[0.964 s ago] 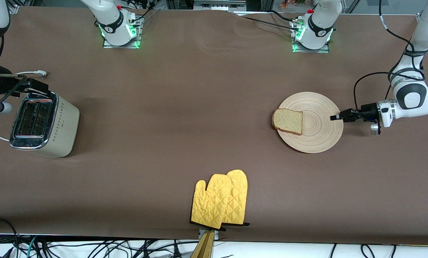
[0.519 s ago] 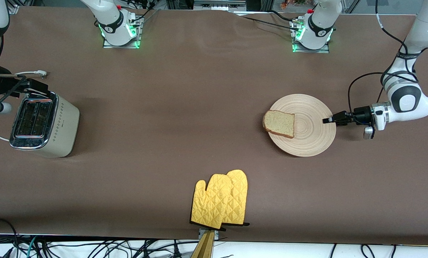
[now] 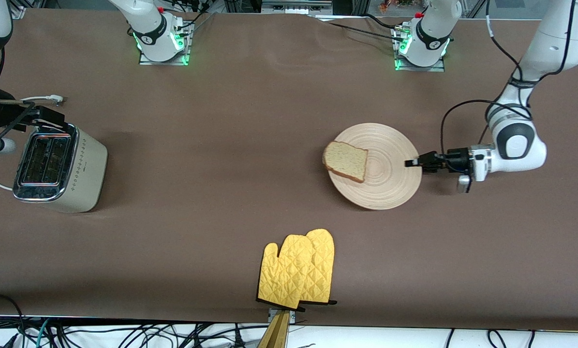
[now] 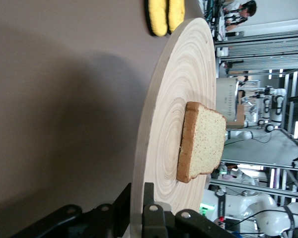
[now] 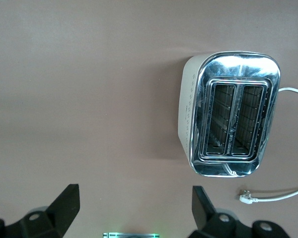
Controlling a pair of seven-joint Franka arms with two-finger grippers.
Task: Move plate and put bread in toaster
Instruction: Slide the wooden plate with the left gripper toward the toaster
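My left gripper (image 3: 411, 163) holds the rim of the plate (image 3: 390, 183) between narrow jaws. Since a second ago the plate has moved toward the table's middle, away from the left arm's end, with the bread (image 3: 346, 161) on it. My right gripper (image 5: 134, 206) waits, jaws wide, above the toaster (image 3: 59, 166) at the right arm's end.

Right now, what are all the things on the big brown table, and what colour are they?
plate: one, light beige wood, toward the left arm's end.
bread: one slice, pale with brown crust, on the plate's rim.
toaster: one, cream with chrome top, at the right arm's end.
oven mitts: two, yellow, nearest the front camera.
table: one, brown.
left gripper: black, shut on the plate's edge.
right gripper: black, open, over the toaster, waiting.
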